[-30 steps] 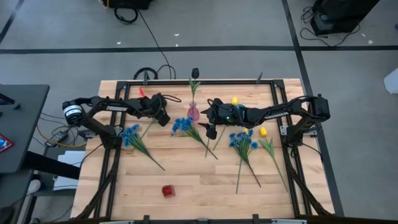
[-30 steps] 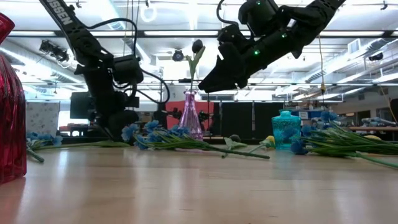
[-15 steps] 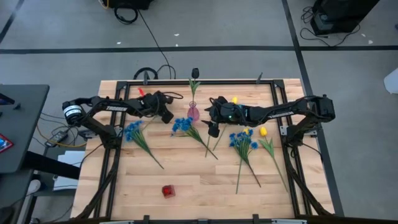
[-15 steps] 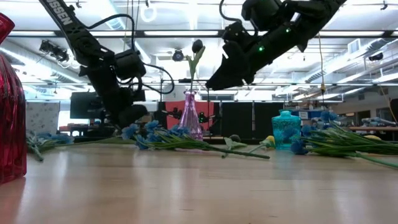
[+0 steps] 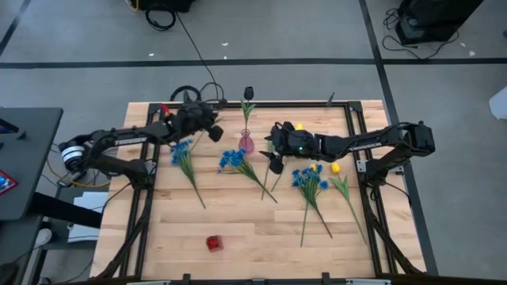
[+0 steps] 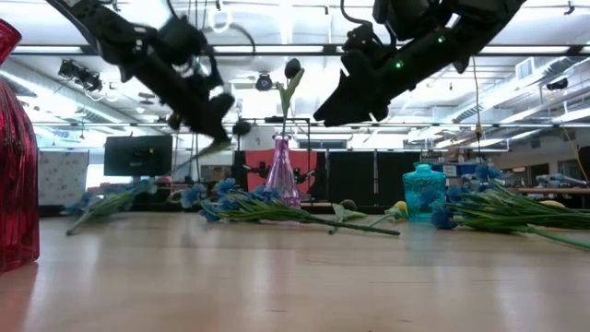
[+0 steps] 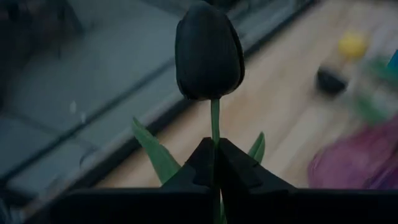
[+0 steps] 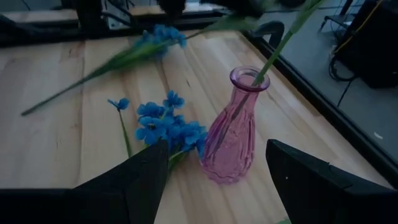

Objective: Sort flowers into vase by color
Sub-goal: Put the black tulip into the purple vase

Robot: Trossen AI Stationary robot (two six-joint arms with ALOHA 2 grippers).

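My left gripper [image 7: 214, 148] is shut on a dark tulip [image 7: 209, 50] and is raised over the table's far left part [image 5: 207, 123], blurred in the low view [image 6: 198, 97]. My right gripper [image 8: 214, 180] hangs open above the table's middle [image 5: 274, 161], with a pink vase [image 8: 233, 134] just ahead of it. That vase [image 5: 246, 144] holds another dark tulip [image 5: 249, 93] by its stem. Blue bunches lie flat at the left [image 5: 182, 152], the middle [image 5: 232, 159] and the right [image 5: 307, 176]. Yellow tulips [image 5: 335, 167] lie at the right. My left gripper pinches the dark tulip's thin green stem [image 7: 214, 121] between its two fingertips, a short way below the blossom. The blossom stands beyond the fingers, lifted clear of the table, with two leaves [image 7: 155, 155] spreading beside the fingers. The lower stem is hidden behind the fingers.
A teal vase [image 6: 424, 189] stands at the right behind the flowers. A red vase [image 5: 213, 243] stands near the table's near edge, large in the low view [image 6: 14, 148]. One more dark tulip [image 6: 347, 205] lies in the middle. Bare wood [image 5: 253, 229] lies along the near side.
My left gripper has risen from the table and swung toward the far edge, carrying the dark tulip up with it. The left blue bunch has slid toward the far edge and turned, its blossoms now nearer the gripper. My right gripper has stayed open and has hardly shifted.
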